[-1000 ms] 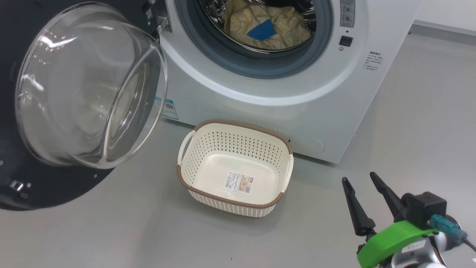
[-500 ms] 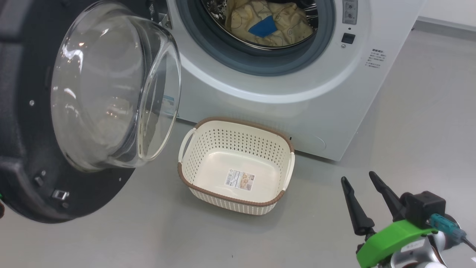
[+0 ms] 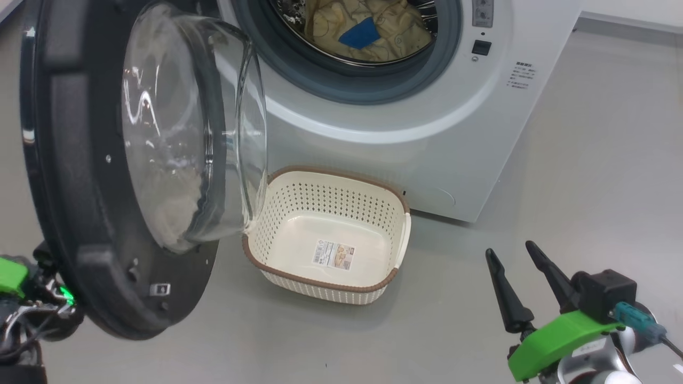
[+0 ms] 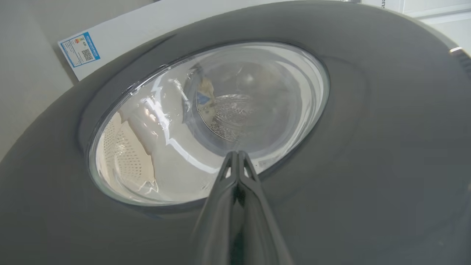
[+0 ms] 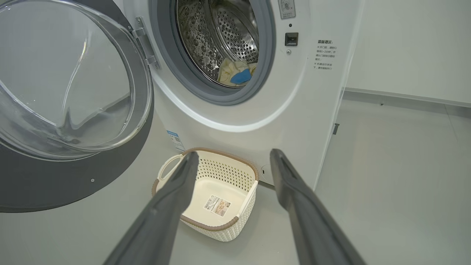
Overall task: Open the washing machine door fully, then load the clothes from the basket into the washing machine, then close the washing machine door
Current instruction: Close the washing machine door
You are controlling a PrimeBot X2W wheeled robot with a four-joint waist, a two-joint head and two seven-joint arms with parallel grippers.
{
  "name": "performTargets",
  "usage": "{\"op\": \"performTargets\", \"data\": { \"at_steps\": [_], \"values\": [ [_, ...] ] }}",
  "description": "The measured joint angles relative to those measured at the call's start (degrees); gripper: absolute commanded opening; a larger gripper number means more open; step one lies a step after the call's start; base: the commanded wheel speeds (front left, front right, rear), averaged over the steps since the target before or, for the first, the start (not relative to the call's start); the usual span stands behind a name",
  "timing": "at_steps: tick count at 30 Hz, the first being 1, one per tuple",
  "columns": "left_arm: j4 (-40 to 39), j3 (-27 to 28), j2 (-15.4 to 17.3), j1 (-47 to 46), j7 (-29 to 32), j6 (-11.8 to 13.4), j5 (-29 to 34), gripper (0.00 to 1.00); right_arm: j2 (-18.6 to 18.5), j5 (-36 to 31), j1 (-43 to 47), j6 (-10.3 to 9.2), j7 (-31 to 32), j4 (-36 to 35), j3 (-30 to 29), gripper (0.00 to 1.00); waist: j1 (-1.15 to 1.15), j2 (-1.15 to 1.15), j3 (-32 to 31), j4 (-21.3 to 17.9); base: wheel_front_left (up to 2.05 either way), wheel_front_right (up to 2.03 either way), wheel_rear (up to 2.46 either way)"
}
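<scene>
The washing machine (image 3: 384,133) stands with its drum showing, and the clothes (image 3: 368,26), cream-yellow with a blue patch, lie inside the drum (image 5: 235,73). The washing machine door (image 3: 69,160) stands partly swung out at the left, its glass bowl facing the basket. My left gripper (image 4: 237,154) is shut, holding nothing, its tips against the door's outer face (image 4: 368,147) at the edge of the glass. Its green wrist mount (image 3: 10,274) peeks out behind the door. The basket (image 3: 331,176) sits on the floor before the machine with just a label in it. My right gripper (image 3: 508,247) hangs open at the lower right, apart from everything.
Grey floor (image 3: 587,160) stretches to the right of the machine. In the right wrist view a white wall (image 5: 404,48) rises behind that floor. The glass bowl's edge overlaps the basket's left rim in the head view.
The door has swung from wide open toward the machine's opening. My left arm's green mount has come into view behind it. The head camera has shifted slightly; the right gripper stays put.
</scene>
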Motion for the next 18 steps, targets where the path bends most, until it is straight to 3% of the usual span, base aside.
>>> {"op": "performTargets", "data": {
  "at_steps": [10,18],
  "values": [
    [-9.62,-4.95,-4.52,4.54,1.53,0.01,-0.81,0.00,0.00,0.34,-0.18,0.00,-0.55,0.98,0.34,1.00,0.00,0.00,0.41,-2.48,0.00,0.00,0.00],
    [-11.99,-7.57,-6.36,5.82,1.08,0.01,-3.56,0.00,0.01,0.83,-1.70,0.00,-1.11,1.52,0.66,1.00,0.00,0.00,0.81,-5.75,0.00,0.00,0.00]
  ]
}}
